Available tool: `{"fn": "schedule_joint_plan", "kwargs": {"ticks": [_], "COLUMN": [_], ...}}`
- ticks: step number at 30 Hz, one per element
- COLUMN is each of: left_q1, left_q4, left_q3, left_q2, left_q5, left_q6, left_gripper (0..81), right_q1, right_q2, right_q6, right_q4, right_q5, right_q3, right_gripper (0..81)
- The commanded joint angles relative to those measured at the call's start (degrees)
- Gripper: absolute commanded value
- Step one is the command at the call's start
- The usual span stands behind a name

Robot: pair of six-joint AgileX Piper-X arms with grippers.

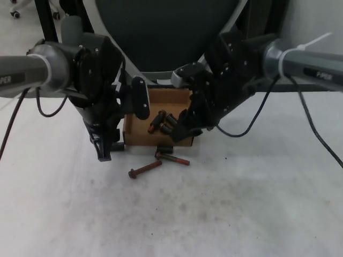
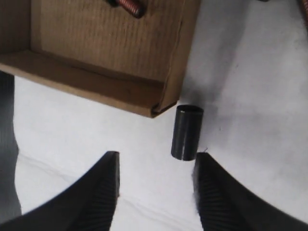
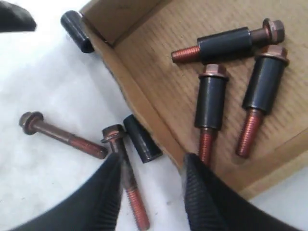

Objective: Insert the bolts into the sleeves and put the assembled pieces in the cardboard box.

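While I watch the high view, the cardboard box (image 1: 166, 101) sits mid-frame on the pale, mottled tabletop (image 1: 230, 214), with a dark chair back (image 1: 161, 32) behind it at the top. My left end effector (image 2: 156, 166) is spread and empty, near a loose sleeve (image 2: 186, 132) at the box corner. My right end effector (image 3: 153, 163) is spread too, by loose bolts (image 3: 62, 137). Three assembled pieces (image 3: 211, 101) lie in the box.

Bright, even light casts soft, faint shadows.
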Motion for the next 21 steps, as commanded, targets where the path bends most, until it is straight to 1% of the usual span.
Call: {"fn": "schedule_joint_plan", "kwargs": {"ticks": [1, 8, 12, 18, 21], "left_q1": [-0.21, -0.21, -0.21, -0.21, -0.21], "left_q4": [0.79, 2.12, 1.99, 1.92, 1.92], "left_q3": [-0.55, -0.55, -0.55, -0.55, -0.60], "left_q2": [-0.23, -0.10, -0.10, 0.55, 2.18], "left_q5": [1.71, 2.58, 4.39, 4.99, 4.53], "left_q6": [1.76, 3.06, 3.06, 3.06, 3.06], "left_gripper": [45.2, 45.2, 45.2, 45.2, 45.2], "right_q1": [-0.08, 1.62, 3.83, 7.65, 9.62], "right_q2": [-2.92, -9.12, -11.54, -14.13, -14.74], "right_q6": [-1.18, -1.31, -2.93, -4.50, -6.63], "right_q4": [0.44, 2.33, 6.83, 12.16, 15.69], "right_q5": [-1.48, -3.95, -3.95, -3.95, -3.95], "right_q3": [0.64, 2.86, 2.86, 2.86, 2.86], "right_gripper": [38.1, 38.1, 38.1, 38.1, 38.1]}}
